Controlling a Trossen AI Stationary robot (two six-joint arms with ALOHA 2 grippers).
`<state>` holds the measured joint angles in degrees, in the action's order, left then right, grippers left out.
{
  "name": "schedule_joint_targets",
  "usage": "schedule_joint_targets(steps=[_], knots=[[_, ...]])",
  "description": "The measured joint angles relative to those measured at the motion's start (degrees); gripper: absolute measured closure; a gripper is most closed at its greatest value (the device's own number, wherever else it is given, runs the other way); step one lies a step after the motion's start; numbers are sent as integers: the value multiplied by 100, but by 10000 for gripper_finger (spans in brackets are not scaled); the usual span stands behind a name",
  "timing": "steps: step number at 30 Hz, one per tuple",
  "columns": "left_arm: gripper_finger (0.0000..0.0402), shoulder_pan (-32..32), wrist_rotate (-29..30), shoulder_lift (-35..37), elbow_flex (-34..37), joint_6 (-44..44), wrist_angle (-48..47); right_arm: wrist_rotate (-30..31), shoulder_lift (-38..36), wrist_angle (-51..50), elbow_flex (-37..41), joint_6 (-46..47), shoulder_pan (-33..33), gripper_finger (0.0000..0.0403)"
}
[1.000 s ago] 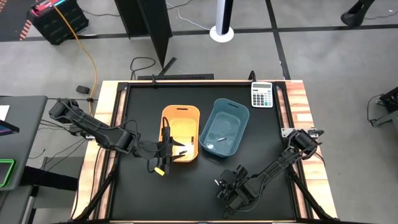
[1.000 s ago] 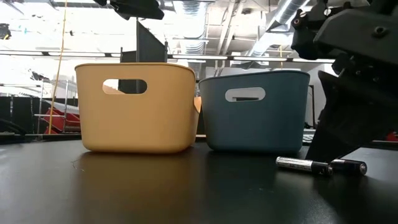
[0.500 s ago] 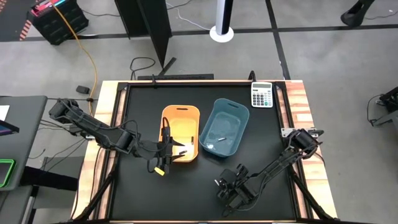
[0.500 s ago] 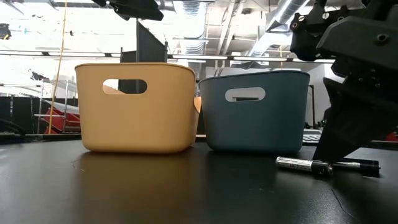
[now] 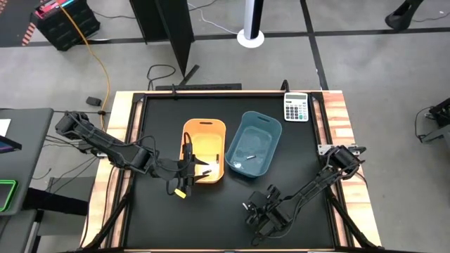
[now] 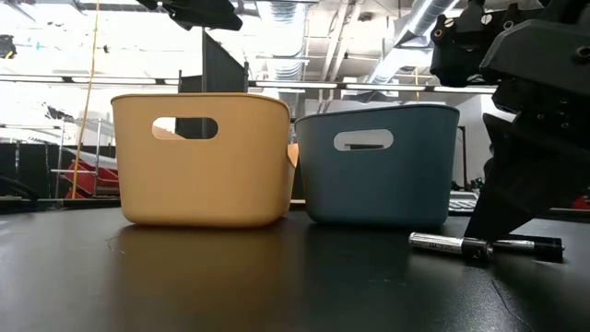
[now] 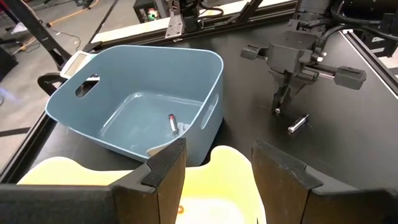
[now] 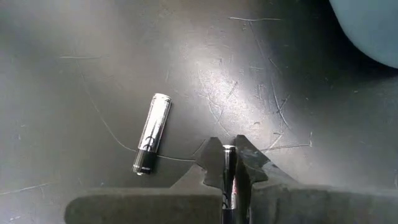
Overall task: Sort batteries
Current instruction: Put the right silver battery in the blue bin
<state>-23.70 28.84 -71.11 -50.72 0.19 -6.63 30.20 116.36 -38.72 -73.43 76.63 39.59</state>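
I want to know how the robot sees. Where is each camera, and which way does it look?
High view: above the table, looking straight down; both arms, orange bin, blue bin, calculator.
Low view: table height, looking across; right arm above a silver battery.
Left wrist view: on the left arm above the orange bin, facing the blue bin; own open fingers show.
Right wrist view: looking down; right end effector shut on a battery.
Shared: the silver battery appears in the low and both wrist views.
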Motion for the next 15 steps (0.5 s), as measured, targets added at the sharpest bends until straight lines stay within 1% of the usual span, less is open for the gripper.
schedule_joint_targets(steps=[15], knots=[[229, 0, 1, 0, 0, 0, -9, 250, -33, -49, 19, -80, 20, 386]])
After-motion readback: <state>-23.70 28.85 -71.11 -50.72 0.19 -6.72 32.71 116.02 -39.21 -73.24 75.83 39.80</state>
